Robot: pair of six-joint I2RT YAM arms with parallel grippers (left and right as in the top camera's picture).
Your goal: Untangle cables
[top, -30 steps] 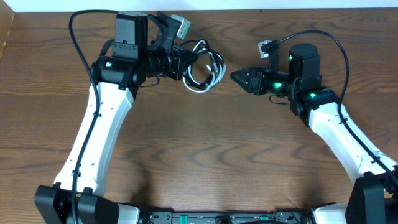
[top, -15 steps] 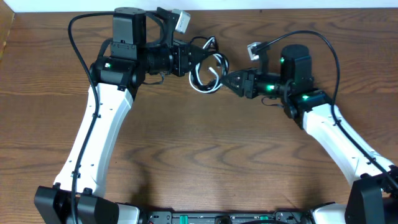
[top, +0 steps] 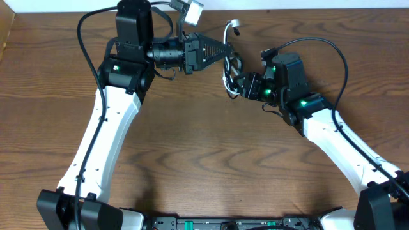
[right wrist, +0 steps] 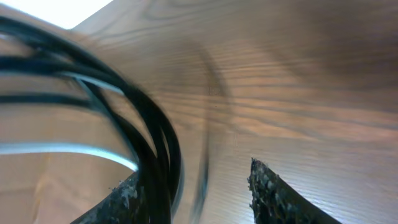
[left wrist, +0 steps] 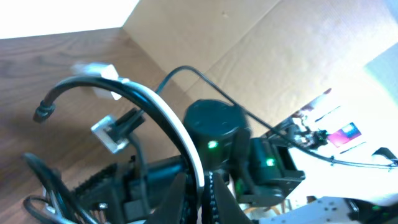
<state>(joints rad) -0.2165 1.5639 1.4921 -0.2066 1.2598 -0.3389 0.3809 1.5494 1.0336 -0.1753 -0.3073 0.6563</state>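
The table [top: 192, 153] is brown wood with clear grain, smooth, with a soft sheen where light falls on it. The black cable [right wrist: 163, 143] has a smooth, glossy jacket that catches the light. The white cable [left wrist: 180, 130] looks like smooth plastic, slightly shiny. The arm links [top: 105, 137] are white, hard, glossy plastic, and the joint housings [top: 133, 25] are black and mostly matt. The right gripper [right wrist: 196, 168] has fingers [right wrist: 268, 194] of a black, matt material with a grainy, rough face. In the left wrist view the cardboard [left wrist: 249, 43] is tan, matt and creased.
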